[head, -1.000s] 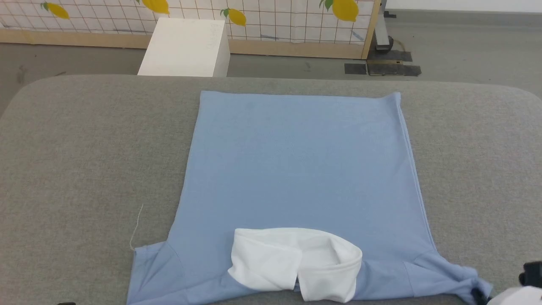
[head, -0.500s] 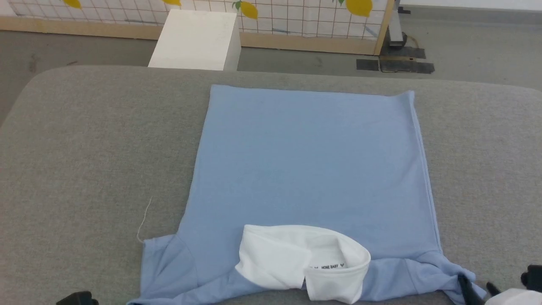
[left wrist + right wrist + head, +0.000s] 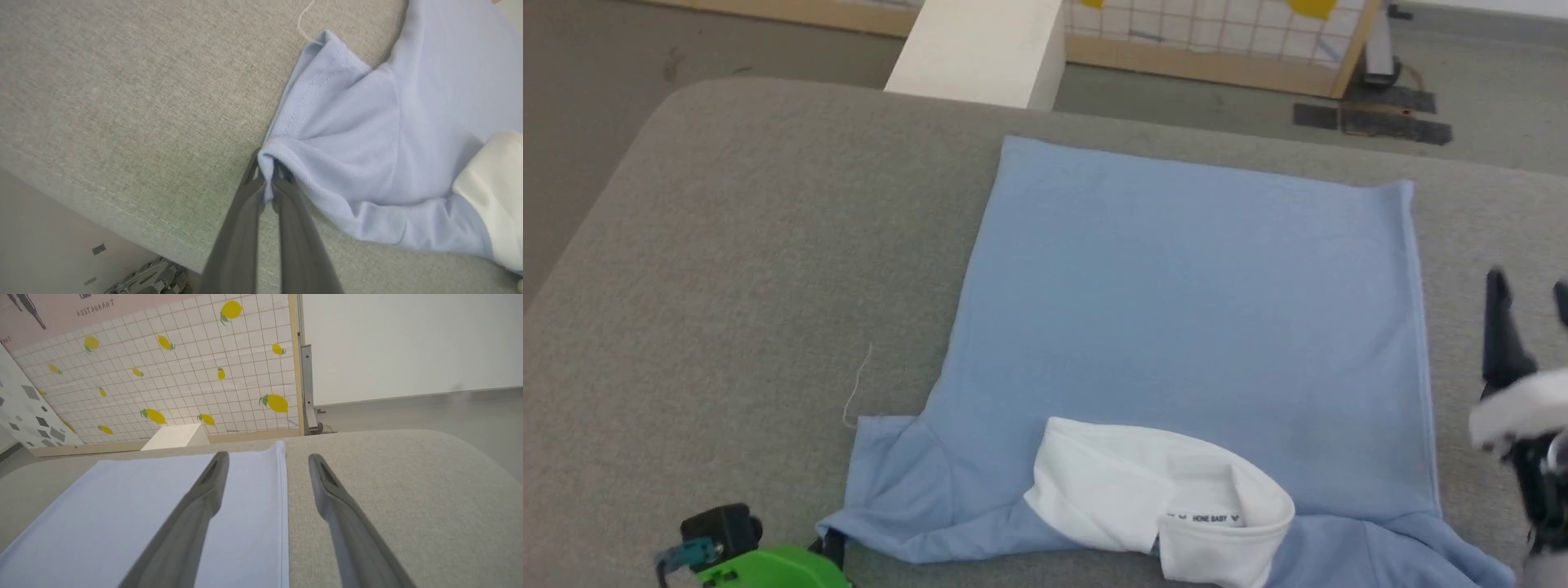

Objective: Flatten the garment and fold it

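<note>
Left jaws pinch garment (image 3: 347, 134) sleeve; right jaws gape wide.

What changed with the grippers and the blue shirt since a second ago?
The right gripper opened, let go of the right sleeve and lifted away; it now hovers open over the right edge of the shirt. The head view also swung, so everything in it looks shifted. The left gripper stayed shut on the left sleeve, and the shirt kept lying flat on the grey table.
</note>
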Robot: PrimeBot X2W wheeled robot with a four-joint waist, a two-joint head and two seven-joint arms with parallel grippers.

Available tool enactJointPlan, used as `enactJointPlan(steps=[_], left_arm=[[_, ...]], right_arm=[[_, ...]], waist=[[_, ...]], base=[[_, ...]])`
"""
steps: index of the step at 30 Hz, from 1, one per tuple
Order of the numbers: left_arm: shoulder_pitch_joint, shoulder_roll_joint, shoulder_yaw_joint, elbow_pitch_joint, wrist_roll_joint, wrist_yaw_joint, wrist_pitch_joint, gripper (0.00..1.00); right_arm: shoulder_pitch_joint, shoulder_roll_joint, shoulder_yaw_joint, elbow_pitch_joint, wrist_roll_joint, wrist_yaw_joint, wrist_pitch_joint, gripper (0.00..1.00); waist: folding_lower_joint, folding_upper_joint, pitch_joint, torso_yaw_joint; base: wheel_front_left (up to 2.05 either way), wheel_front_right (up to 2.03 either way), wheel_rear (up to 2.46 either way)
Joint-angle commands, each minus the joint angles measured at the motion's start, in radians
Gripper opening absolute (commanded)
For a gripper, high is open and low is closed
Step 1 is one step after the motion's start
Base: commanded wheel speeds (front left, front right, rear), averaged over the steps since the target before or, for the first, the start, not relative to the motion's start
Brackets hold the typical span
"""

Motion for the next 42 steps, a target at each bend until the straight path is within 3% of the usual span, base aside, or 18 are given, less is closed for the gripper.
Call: enactJointPlan(steps=[1,6,15,26,27,28,29,30,31,37,42], left_arm=[[-0.030,-0.010,-0.010,-0.007,0.012,-0.008,-0.006,0.00],[-0.071,-0.028,-0.038,-0.021,0.020,-0.018,-0.013,0.00],[-0.142,-0.077,-0.080,-0.018,0.029,-0.033,-0.049,0.00],[-0.185,-0.115,-0.115,0.029,0.011,-0.065,-0.090,0.00],[-0.188,-0.116,-0.115,0.034,0.011,-0.066,-0.093,0.00],[-0.190,-0.116,-0.116,0.038,0.011,-0.067,-0.095,0.00],[-0.192,-0.117,-0.116,0.042,0.011,-0.067,-0.097,0.00],[-0.194,-0.117,-0.116,0.046,0.011,-0.067,-0.099,0.00],[-0.198,-0.116,-0.116,0.051,0.011,-0.067,-0.102,0.00],[-0.182,-0.100,-0.106,0.061,0.013,-0.055,-0.100,0.00],[-0.150,-0.075,-0.096,0.059,0.013,-0.041,-0.086,0.00]], right_arm=[[-0.073,-0.029,-0.008,0.047,-0.017,-0.001,-0.011,1.00],[-0.289,-0.106,-0.055,0.231,-0.063,-0.001,0.032,1.00],[-0.616,-0.207,-0.110,0.469,-0.198,-0.001,0.254,1.00],[-0.742,-0.226,-0.168,0.488,-0.393,-0.001,0.567,1.00],[-0.743,-0.223,-0.180,0.479,-0.408,-0.001,0.597,0.80],[-0.743,-0.218,-0.189,0.471,-0.414,-0.001,0.617,0.48],[-0.742,-0.214,-0.196,0.460,-0.421,-0.001,0.635,0.38],[-0.738,-0.210,-0.203,0.446,-0.428,-0.001,0.653,0.15],[-0.726,-0.207,-0.205,0.426,-0.431,-0.001,0.668,0.00],[-0.638,-0.169,-0.204,0.361,-0.379,-0.001,0.576,0.00],[-0.516,-0.158,-0.205,0.331,-0.295,-0.001,0.312,0.00]], waist=[[0.0001,0.0000,0.055,0.059],[0.0001,0.0000,0.130,0.117],[0.0001,0.0000,0.289,0.191],[0.0001,0.0000,0.388,0.216],[0.0001,0.0000,0.390,0.216],[0.0001,0.0000,0.390,0.215],[0.0001,0.0000,0.390,0.214],[0.0001,0.0000,0.389,0.213],[0.0001,0.0000,0.382,0.207],[0.0001,0.0000,0.306,0.170],[0.0001,0.0000,0.201,0.134]], base=[[0.00,0.00,0.00],[0.00,0.00,0.00],[0.00,0.00,0.00],[0.00,0.00,0.00],[0.00,0.00,0.00],[0.00,0.00,0.00],[0.00,0.00,0.00],[0.00,0.00,0.00],[0.00,0.00,0.00],[0.00,0.00,0.00],[0.00,0.00,0.00]])
